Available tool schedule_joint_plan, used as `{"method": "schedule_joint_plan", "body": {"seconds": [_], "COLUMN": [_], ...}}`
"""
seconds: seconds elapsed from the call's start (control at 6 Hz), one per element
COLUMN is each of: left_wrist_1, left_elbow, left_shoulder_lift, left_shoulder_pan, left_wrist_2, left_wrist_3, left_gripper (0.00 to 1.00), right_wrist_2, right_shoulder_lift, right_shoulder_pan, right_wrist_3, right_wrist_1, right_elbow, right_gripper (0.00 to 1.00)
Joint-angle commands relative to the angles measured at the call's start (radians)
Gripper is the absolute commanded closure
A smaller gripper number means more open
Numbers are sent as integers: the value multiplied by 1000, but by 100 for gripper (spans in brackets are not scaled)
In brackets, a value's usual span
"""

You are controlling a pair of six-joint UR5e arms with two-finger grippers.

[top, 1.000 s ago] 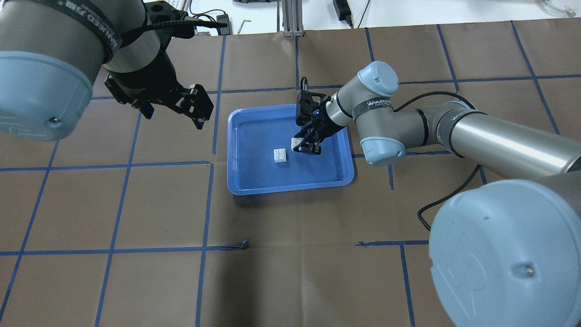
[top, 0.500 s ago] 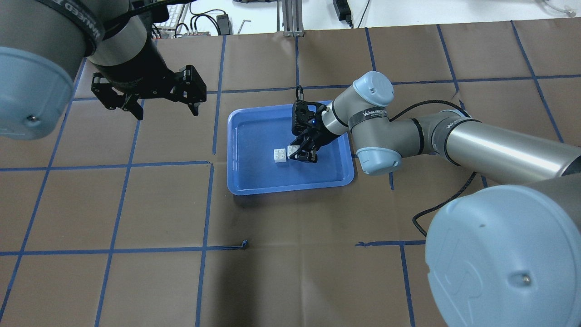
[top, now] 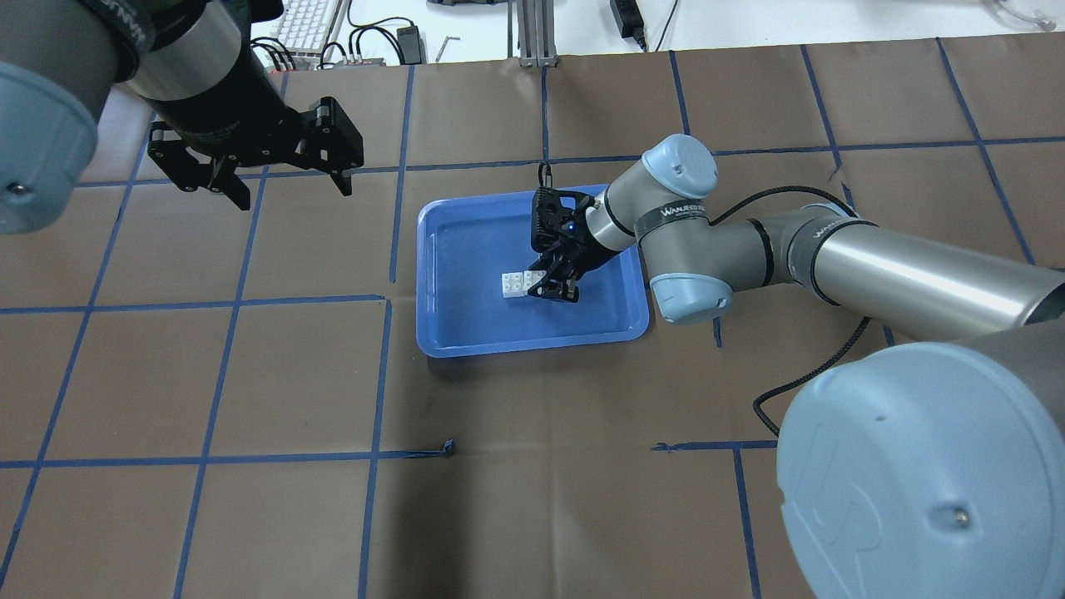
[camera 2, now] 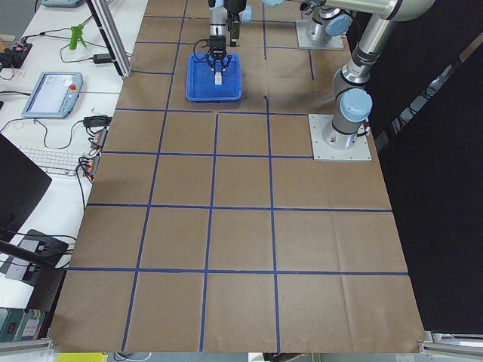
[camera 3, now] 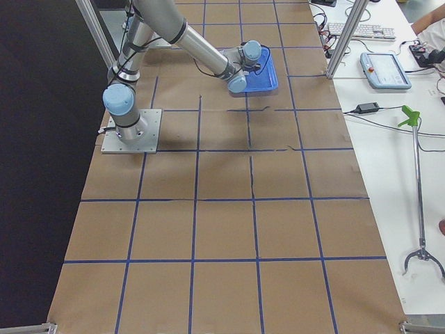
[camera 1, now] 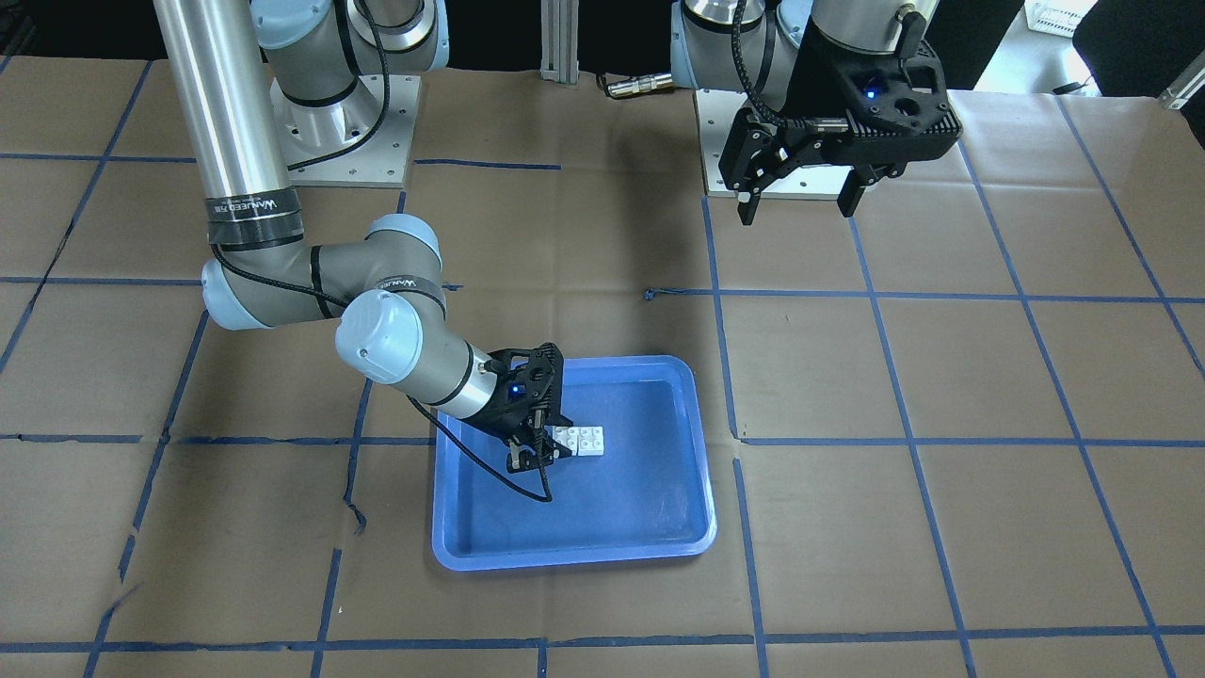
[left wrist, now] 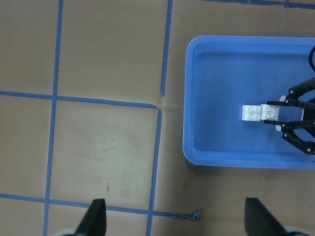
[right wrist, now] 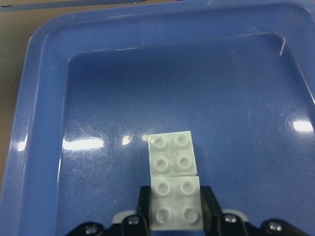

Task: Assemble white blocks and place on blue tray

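The blue tray (top: pixel 532 345) lies mid-table. Two white blocks sit side by side in it, edges touching. My right gripper (top: pixel 556 287) is shut on one white block (top: pixel 535 279), low over the tray floor. The other white block (top: pixel 513 284) lies free next to it. The right wrist view shows the held block (right wrist: pixel 176 203) between my fingers and the free block (right wrist: pixel 172 153) just ahead. My left gripper (top: pixel 293 195) is open and empty, raised over the table left of the tray. The left wrist view shows both blocks (left wrist: pixel 251 112) from above.
Brown paper with a blue tape grid (top: pixel 383 299) covers the table. A frayed tape end (top: pixel 449 448) lies in front of the tray. Cables and a keyboard (top: pixel 308 21) lie beyond the table's far edge.
My right gripper has carried its white block left and down until it meets the free block. My left arm has barely moved, still open.
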Motion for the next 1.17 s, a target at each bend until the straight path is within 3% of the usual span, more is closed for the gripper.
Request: {"method": "schedule_joint_plan", "body": {"seconds": [0.0,1.0], "left_wrist_1": [-14,-66], "left_elbow": [14,41], "left_shoulder_lift": [-2,-1], "left_shoulder_pan": [6,80], "left_wrist_2": [-15,-27], "left_wrist_3": [110,132], "left_gripper": [1,1], "right_wrist_2": [0,5], "right_shoulder_lift": [-1,7], "right_shoulder_pan": [12,15], "right_wrist_3": [15,10], "right_wrist_1": [0,-18], "right_elbow": [1,-2], "right_gripper": [72,72]}}
